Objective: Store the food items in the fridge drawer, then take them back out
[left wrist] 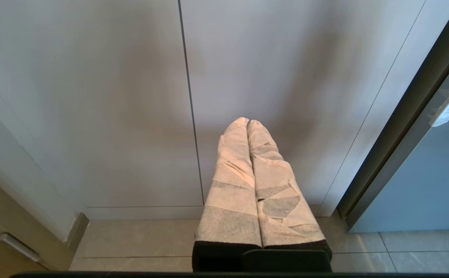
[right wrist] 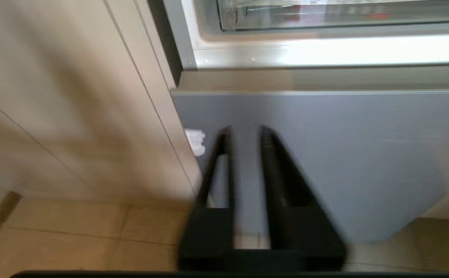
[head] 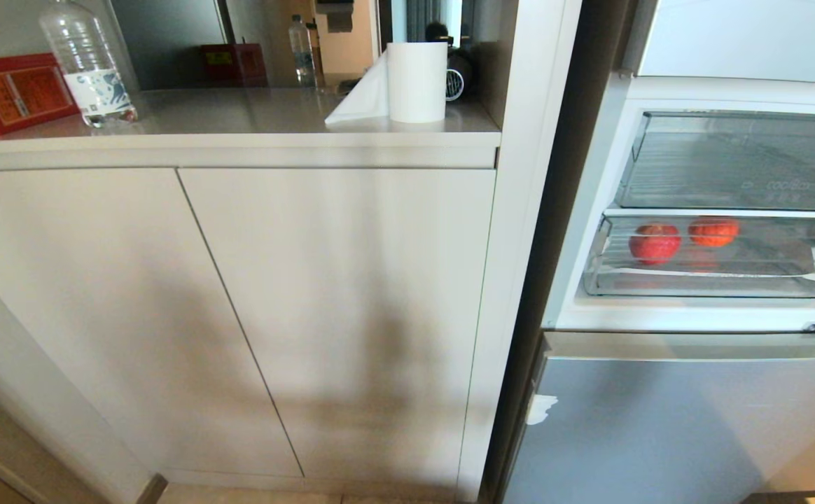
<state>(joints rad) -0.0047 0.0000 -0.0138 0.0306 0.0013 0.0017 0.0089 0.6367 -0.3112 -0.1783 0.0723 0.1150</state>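
The fridge stands open at the right of the head view. Its clear fridge drawer [head: 715,283] holds two red-orange round food items [head: 654,243] [head: 713,232] side by side near its left end. Neither arm shows in the head view. In the right wrist view my right gripper [right wrist: 245,131] is low in front of the blue-grey lower fridge door [right wrist: 344,154]. Its black fingers are a little apart, with nothing between them. The drawer's front [right wrist: 324,21] lies above and beyond it. My left gripper [left wrist: 247,121], wrapped in white, is shut and empty, pointing at the cabinet doors [left wrist: 93,116].
Above the drawer sits a clear bin with faint lettering [head: 736,164]. Left of the fridge is a pale cabinet [head: 239,315] under a counter carrying a water bottle [head: 89,66], a red box [head: 12,91] and a paper towel roll [head: 414,80]. Tiled floor lies below.
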